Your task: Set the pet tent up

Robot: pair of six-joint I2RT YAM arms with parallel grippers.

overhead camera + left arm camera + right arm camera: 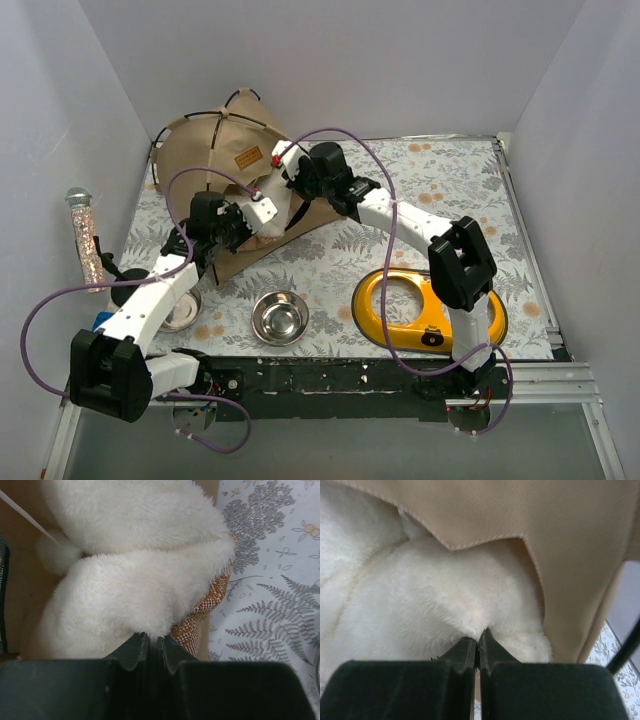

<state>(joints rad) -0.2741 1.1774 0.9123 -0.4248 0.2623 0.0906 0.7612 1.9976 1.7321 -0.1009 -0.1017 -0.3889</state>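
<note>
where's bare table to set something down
Far right: bare cloth between the pet tent and the right edge, behind the yellow bowl stand. Crowded: near edge, with the steel bowl and stand; left half, with the tent.

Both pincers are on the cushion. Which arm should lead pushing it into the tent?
Right, probably. The right pincer grips the cream fluffy cushion directly under the doorway edge of the pet tent; the left pincer holds it out by the floral tablecloth.

Likely lab: white enclosure walls (350, 60)
</note>
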